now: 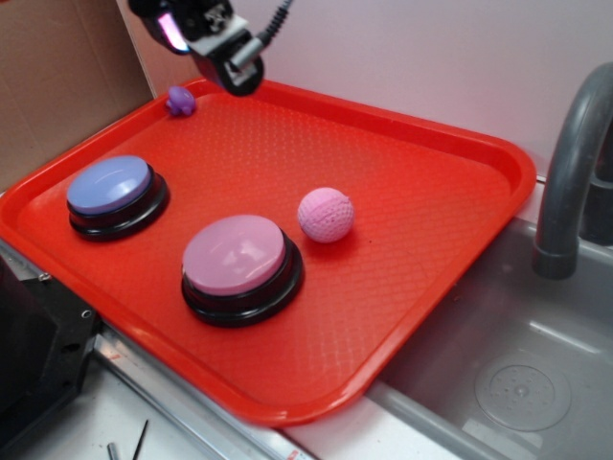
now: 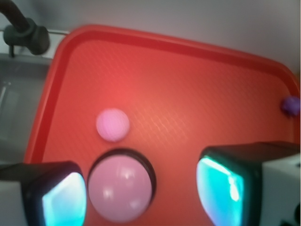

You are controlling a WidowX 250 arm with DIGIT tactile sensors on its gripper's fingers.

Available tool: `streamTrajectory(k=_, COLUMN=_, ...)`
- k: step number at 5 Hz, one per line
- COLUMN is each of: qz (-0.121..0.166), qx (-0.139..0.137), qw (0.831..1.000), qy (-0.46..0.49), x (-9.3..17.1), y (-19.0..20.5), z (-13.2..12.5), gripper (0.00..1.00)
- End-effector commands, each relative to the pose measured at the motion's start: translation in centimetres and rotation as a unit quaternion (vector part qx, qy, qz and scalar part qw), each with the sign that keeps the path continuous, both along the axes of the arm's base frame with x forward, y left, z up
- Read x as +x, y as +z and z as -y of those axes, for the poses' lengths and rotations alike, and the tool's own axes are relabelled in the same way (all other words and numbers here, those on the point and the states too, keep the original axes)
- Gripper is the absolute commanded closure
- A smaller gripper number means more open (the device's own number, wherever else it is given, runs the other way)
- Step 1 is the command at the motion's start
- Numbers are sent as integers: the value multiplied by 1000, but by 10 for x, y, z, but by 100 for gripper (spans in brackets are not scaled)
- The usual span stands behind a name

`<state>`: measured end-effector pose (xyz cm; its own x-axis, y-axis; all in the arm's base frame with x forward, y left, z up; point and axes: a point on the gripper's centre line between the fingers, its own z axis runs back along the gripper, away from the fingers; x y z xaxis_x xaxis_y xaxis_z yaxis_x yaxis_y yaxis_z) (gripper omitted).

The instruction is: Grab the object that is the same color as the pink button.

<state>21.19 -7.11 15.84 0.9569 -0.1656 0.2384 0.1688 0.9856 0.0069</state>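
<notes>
A small pink dimpled ball [image 1: 326,214] [image 2: 113,124] lies near the middle of the red tray [image 1: 431,220] [image 2: 197,80]. Just in front of it stands the pink button [image 1: 236,256] [image 2: 121,189], a round pink dome on a black base. My gripper [image 1: 230,59] [image 2: 143,190] hangs high above the tray's far left side, well away from the ball. Its jaws stand wide apart and hold nothing. In the wrist view the pink button shows between the two glowing fingertips, far below them.
A blue-lavender dome button [image 1: 110,187] sits at the tray's left. A tiny purple toy [image 1: 180,101] [image 2: 292,104] lies in the far left corner. A grey sink [image 1: 517,374] with a faucet [image 1: 575,163] [image 2: 23,30] lies right of the tray. Brown cardboard [image 1: 57,77] stands behind.
</notes>
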Motion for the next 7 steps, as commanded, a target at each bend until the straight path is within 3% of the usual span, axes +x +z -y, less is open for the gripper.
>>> streamTrajectory(k=1, qz=-12, qx=25, qw=999, qy=-17, x=16, y=-32, z=24, gripper=0)
streamTrajectory(k=3, qz=-43, qx=39, qw=998, qy=-39, x=25, y=-73, z=41, gripper=0)
streamTrajectory(k=4, qz=-65, qx=68, qw=995, qy=-31, x=29, y=-95, z=44, gripper=0)
streamTrajectory(k=5, qz=-70, qx=128, qw=989, qy=-22, x=31, y=-116, z=39, gripper=0)
streamTrajectory(k=6, qz=-81, qx=124, qw=989, qy=7, x=33, y=-122, z=33, gripper=0)
streamTrajectory(k=7, qz=-84, qx=119, qw=989, qy=10, x=32, y=-122, z=30, gripper=100)
